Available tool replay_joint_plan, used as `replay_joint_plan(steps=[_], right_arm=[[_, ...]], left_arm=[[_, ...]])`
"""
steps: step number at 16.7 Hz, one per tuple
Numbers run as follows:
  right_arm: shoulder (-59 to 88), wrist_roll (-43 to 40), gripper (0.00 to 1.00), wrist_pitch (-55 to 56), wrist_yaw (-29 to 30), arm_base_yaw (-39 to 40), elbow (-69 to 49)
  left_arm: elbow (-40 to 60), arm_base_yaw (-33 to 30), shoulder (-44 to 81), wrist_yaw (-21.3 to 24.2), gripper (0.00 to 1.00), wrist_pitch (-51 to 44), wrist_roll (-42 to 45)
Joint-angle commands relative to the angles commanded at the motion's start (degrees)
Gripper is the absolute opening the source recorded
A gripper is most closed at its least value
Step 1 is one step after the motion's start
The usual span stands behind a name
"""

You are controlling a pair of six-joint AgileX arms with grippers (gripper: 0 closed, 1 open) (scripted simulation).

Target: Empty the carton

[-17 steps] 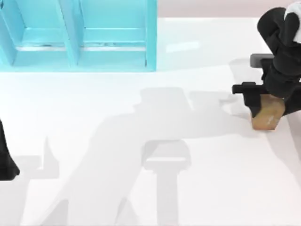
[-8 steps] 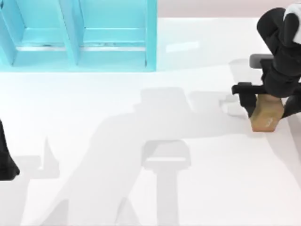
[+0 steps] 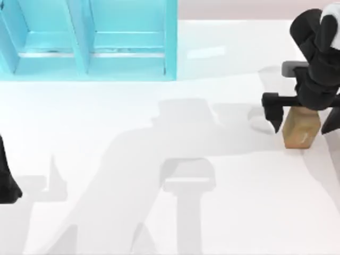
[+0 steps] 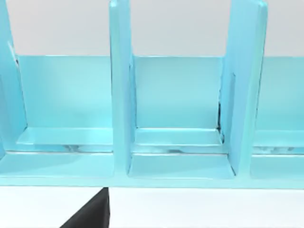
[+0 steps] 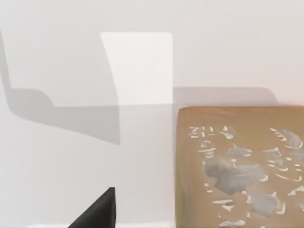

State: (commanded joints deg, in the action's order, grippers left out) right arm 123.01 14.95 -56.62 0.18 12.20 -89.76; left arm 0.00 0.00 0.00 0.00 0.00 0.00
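You have just opened your right gripper (image 3: 303,114), jaws spread wide, to set down the carton (image 3: 301,130) near the table's (image 3: 159,159) right edge; next, lift away from it, I judge.

— What do the arms look like?
— The right arm (image 3: 314,58) is matte black and bulbous, with a white patch at its upper end and a grey block on one side.
— And its gripper?
— The right gripper (image 3: 303,112) has black pointed fingers (image 3: 272,109). The left arm (image 3: 6,180) is a black shape.
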Motion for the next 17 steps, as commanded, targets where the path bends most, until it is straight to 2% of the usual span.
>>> replay_joint_plan(steps=[4,11,17], right_arm=[[-0.5,0.0,1.0,-2.3,0.0,-0.1,-2.0],[-3.4,-0.2,1.0,-15.7,0.0,-0.2,-12.2],[-3.4,-0.3,1.0,-16.4,0.0,-0.3,-12.9]], left_arm=[[0.0,0.0,0.0,0.0,1.0,0.0,0.0],[0.0,0.0,0.0,0.0,1.0,0.0,0.0],[0.0,0.0,0.0,0.0,1.0,0.0,0.0]])
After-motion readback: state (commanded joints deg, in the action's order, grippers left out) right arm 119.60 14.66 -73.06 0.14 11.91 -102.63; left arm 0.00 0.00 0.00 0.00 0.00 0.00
